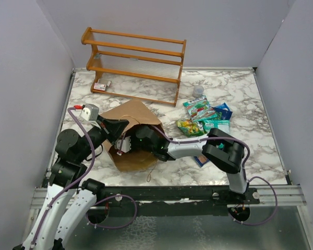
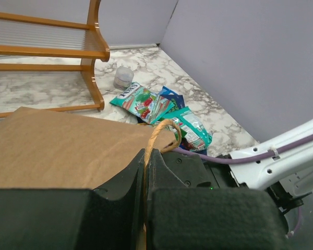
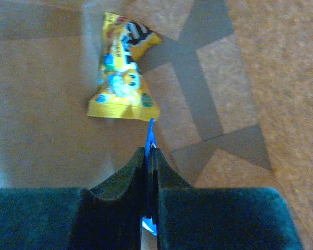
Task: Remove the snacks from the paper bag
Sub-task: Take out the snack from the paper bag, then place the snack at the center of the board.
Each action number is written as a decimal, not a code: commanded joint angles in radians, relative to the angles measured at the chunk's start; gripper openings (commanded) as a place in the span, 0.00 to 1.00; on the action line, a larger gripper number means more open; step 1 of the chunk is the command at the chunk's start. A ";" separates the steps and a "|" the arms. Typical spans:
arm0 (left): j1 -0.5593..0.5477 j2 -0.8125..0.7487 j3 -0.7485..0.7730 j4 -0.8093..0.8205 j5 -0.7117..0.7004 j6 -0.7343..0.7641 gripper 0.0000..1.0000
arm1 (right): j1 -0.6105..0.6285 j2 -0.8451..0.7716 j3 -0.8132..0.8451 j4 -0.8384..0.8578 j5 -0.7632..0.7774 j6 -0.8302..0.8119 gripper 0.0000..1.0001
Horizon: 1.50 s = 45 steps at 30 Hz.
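The right gripper (image 3: 148,162) is way down inside the paper bag (image 1: 130,112), jaws pressed together on the thin edge of a blue packet (image 3: 151,136). That's a pretty skimpy pinch, with just a sliver of wrapper between the fingers. The obvious risk is the packet sliding free on the way to the bag's mouth, especially if it drags on the paper. A yellow packet (image 3: 122,67) lies just ahead on the bag's inner floor, apart from the fingers, so that one isn't out yet either. If the blue one drops, that's two to fish for.

The left gripper (image 2: 146,174) is clamped on the bag's twisted handle (image 2: 157,136), holding the mouth up. That handle is thin paper cord, and it looks like it could slip or tear if the right arm tugs the bag sideways while backing out. If the mouth sags, the arm probably snags on the edge and hauls the whole bag across the table (image 1: 240,94).

The snacks (image 1: 204,115) already outside sit in a pile right of the bag, near the right arm's elbow, with a plastic cup (image 1: 198,91) just behind them. A wide swing out could scatter the pile or knock the cup over.
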 commanded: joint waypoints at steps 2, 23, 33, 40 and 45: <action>-0.003 0.007 0.005 0.037 -0.063 -0.007 0.00 | 0.049 -0.100 -0.064 0.007 -0.111 0.084 0.06; -0.004 0.021 0.018 0.009 -0.164 -0.001 0.00 | 0.112 -0.585 -0.214 -0.097 -0.264 0.385 0.01; -0.003 0.019 0.010 -0.001 -0.173 0.001 0.00 | 0.112 -0.830 -0.228 -0.142 -0.262 0.441 0.01; -0.004 0.021 0.014 -0.017 -0.185 0.015 0.00 | 0.113 -0.974 -0.211 -0.178 -0.144 0.460 0.01; -0.002 0.026 0.013 -0.023 -0.187 0.019 0.00 | 0.113 -1.082 -0.205 -0.193 0.024 0.454 0.01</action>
